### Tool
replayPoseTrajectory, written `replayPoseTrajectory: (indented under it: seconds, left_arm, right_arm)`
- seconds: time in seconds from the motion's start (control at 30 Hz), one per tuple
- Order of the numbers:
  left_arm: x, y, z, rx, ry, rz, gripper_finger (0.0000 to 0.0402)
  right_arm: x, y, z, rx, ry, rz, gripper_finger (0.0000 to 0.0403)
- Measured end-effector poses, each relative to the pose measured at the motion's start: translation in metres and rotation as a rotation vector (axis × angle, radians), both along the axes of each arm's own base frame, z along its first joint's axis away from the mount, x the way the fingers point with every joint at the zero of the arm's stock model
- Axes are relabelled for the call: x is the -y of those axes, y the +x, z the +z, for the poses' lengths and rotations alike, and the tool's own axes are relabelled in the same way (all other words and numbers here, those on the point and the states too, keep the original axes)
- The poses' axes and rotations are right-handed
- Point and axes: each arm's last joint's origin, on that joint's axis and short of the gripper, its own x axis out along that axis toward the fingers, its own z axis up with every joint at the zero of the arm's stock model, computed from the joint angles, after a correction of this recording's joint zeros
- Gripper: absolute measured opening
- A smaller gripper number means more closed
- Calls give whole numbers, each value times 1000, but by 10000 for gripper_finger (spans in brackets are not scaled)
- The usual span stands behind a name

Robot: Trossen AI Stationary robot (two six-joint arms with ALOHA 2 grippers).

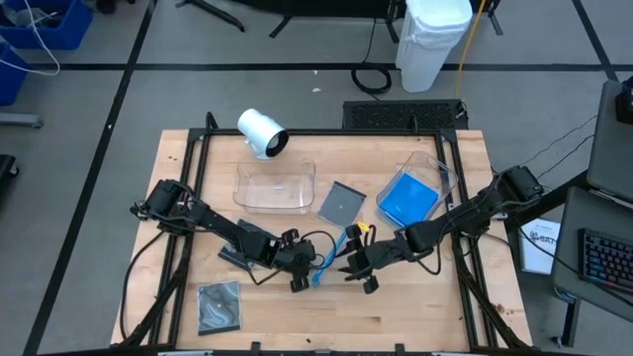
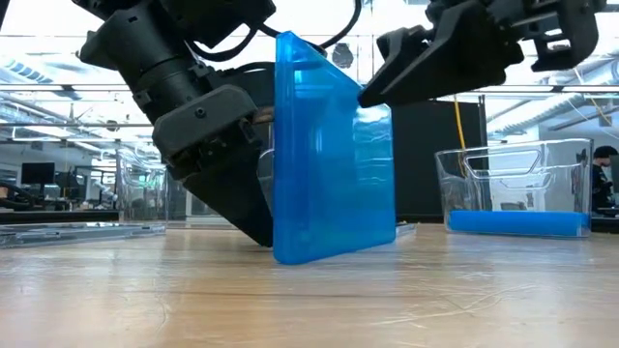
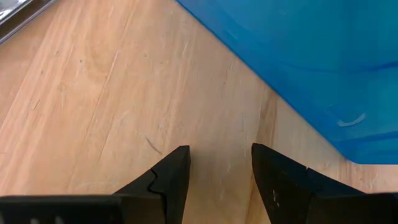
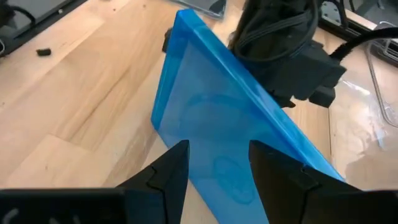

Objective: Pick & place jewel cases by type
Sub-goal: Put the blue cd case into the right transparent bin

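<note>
Standing on edge close to the low camera, you have a blue case [image 2: 334,155] upright on the wooden table [image 2: 309,300], filling the centre of that frame. Your left gripper [image 1: 297,272] sits just lower-left of centre in the overhead frame, and its wrist picture shows both fingers [image 3: 171,180] parted over bare wood, with nothing between them and the blue case just ahead. Your right gripper [image 1: 358,267] faces it from the other side; its fingers [image 4: 168,174] are also spread, with the tilted blue case showing in the gap, but you cannot tell whether they touch it. Between the two grippers overhead, only a thin blue sliver [image 1: 321,274] of the case shows. At centre right, a clear tray [image 1: 447,176] holds more blue cases [image 1: 407,201]. Left of it, a dark case [image 1: 341,203] lies flat on the wood beside another clear tray [image 1: 275,186]. Another dark case [image 1: 219,306] lies at lower left. A white cylinder [image 1: 261,133] lies at upper centre.
</note>
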Motion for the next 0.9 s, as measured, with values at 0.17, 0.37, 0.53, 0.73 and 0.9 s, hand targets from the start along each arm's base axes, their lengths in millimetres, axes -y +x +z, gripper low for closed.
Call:
replayPoseTrajectory:
  seconds: [0.17, 0.37, 0.53, 0.73, 0.9]
  left_arm:
    - [0, 0, 0, -2, 0, -2, 179]
    - [0, 0, 0, -3, 1, -2, 179]
    - [0, -1, 0, -3, 1, -3, 179]
    - [1, -1, 0, -4, 1, -5, 179]
    - [1, -1, 0, -5, 1, -6, 179]
  right_arm:
    - [-1, 0, 0, 6, -13, 12, 160]
    - [-4, 0, 2, 26, -17, 30, 160]
    - [-7, 2, 8, 42, -39, 39, 160]
    - [-14, 12, 39, 43, -134, 54, 160]
    - [-5, 18, 60, -49, -204, 31, 160]
